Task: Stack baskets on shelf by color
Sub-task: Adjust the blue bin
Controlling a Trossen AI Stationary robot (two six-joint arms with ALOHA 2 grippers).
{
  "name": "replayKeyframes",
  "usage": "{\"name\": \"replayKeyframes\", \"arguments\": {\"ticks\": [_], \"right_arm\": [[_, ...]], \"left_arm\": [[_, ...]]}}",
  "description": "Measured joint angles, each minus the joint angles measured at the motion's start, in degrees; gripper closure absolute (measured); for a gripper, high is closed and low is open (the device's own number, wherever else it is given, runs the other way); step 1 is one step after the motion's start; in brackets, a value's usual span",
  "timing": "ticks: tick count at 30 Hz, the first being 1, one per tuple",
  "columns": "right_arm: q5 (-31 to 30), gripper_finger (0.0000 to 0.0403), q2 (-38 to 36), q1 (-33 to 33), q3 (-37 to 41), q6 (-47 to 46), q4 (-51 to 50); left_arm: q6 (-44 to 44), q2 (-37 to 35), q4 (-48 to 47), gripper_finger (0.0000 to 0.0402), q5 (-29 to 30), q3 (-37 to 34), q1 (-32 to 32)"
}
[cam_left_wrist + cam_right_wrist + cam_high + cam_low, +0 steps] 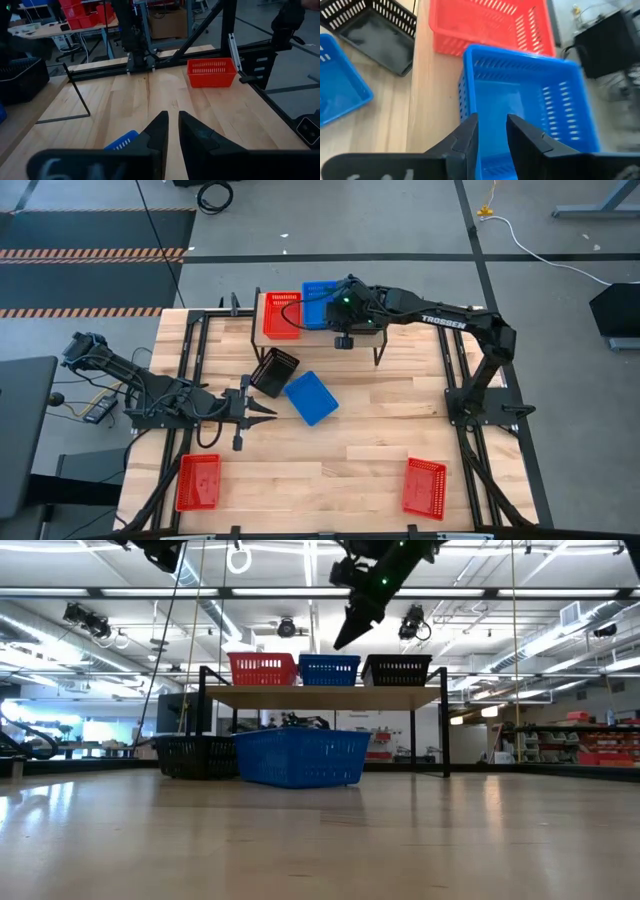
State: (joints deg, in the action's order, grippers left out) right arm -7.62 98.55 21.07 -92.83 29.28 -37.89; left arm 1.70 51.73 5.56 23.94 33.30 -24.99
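Note:
The shelf (372, 340) stands at the table's far middle, with a red basket (282, 315), a blue basket (318, 302) and a black basket (397, 669) side by side on its top. My right gripper (492, 124) hovers above the blue basket's (530, 100) near wall, narrowly open and clear of it in the low view (342, 642). On the table lie a black basket (274, 372) and a blue basket (311, 397). My left gripper (268, 412) is shut, just left of that blue basket, whose corner (122, 141) shows by its fingers. Two red baskets (198, 482) (424, 487) sit near the near edge.
Black frame rails (190, 370) run along the table's left and right sides, and the right arm's base (480, 405) stands on the right one. Bare wood (350, 450) lies between the two near red baskets. A room with shelving shows beyond the table.

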Motion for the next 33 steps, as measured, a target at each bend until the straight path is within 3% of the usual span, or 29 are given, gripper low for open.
{"name": "replayKeyframes", "arguments": {"ticks": [19, 33], "right_arm": [[13.9, 0.0298, 0.9, 4.2, 0.0, -8.0, -3.3], [14.1, 0.0298, 0.4, 2.2, 0.0, -7.4, -3.3]], "left_arm": [[-0.7, 0.0, -0.3, 0.0349, 0.0, 0.0, 0.0], [-0.7, 0.0, -0.2, 0.0347, 0.0, 0.0, 0.0]]}}
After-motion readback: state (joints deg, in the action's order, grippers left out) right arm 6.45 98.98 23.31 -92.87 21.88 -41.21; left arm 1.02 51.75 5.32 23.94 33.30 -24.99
